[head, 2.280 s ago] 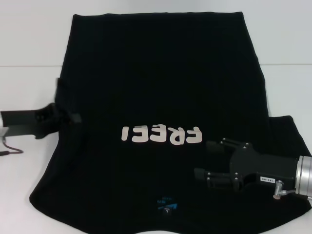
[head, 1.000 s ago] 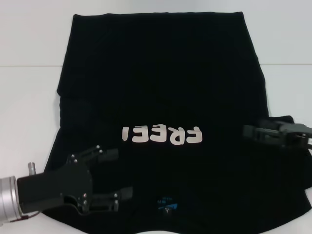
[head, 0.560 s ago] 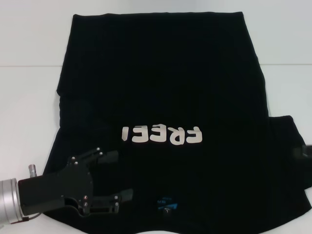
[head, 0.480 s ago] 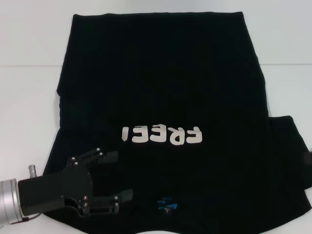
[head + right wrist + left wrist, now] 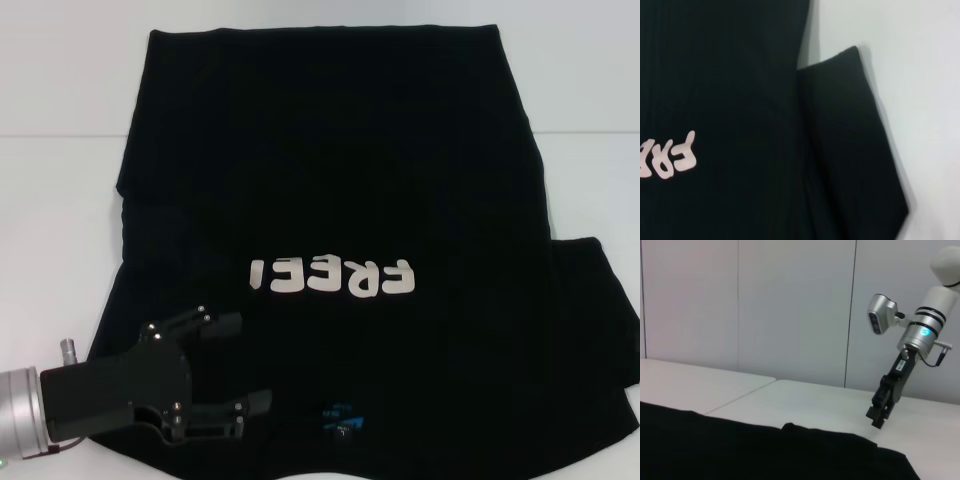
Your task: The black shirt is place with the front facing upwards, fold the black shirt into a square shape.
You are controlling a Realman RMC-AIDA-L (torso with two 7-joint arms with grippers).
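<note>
White tabletop [image 5: 60,200] fills the head view, with the black shirt [image 5: 330,170] spread flat across the middle of the frame, front up. Its pale block letters [image 5: 332,277] run across the centre and read upside down from here, and the small blue neck label [image 5: 340,415] sits near the bottom edge. One short sleeve [image 5: 850,145] juts out at the right of the frame. The left gripper [image 5: 250,362] lies over the shirt's lower-left part, its two fingers spread apart with nothing between them. In the left wrist view the right gripper [image 5: 877,419] hangs above the table beyond the cloth's edge; whether its fingers are parted cannot be told.
</note>
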